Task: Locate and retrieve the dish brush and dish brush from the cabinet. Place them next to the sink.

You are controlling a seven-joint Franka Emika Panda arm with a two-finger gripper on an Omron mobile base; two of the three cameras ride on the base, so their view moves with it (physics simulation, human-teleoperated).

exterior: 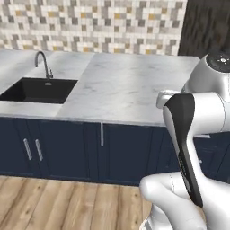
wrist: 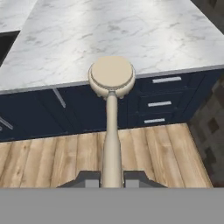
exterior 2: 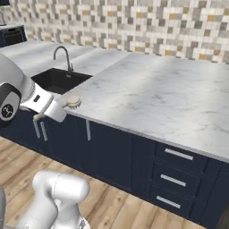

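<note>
The black sink [exterior: 38, 90] is sunk into the marble counter [exterior: 130, 85], with a slim arched tap [exterior: 43, 63] at its back rim; what shows of the basin holds nothing. The pale wooden brush [wrist: 112, 113] is up in the air, clamped in the gripper [wrist: 112, 178]: its handle rises straight out from between the two dark fingertips [wrist: 89, 178], which press against it from either side at its lower end. In the hand view the brush's long axis runs along the gripper's own line, handle at the fingers and round head [wrist: 112, 75] at the far end, with the flat disc of the head facing the camera. The head sits over the front edge of the counter, with the wood floor [wrist: 153, 153] and the navy drawers [wrist: 159, 104] beyond the handle. In the right base view the brush head [exterior 2: 71, 102] pokes out past the white forearm [exterior 2: 42, 103], just off the counter's front edge and near the right-hand corner of the sink [exterior 2: 58, 79]; the handle is partly hidden by the arm there.
</note>
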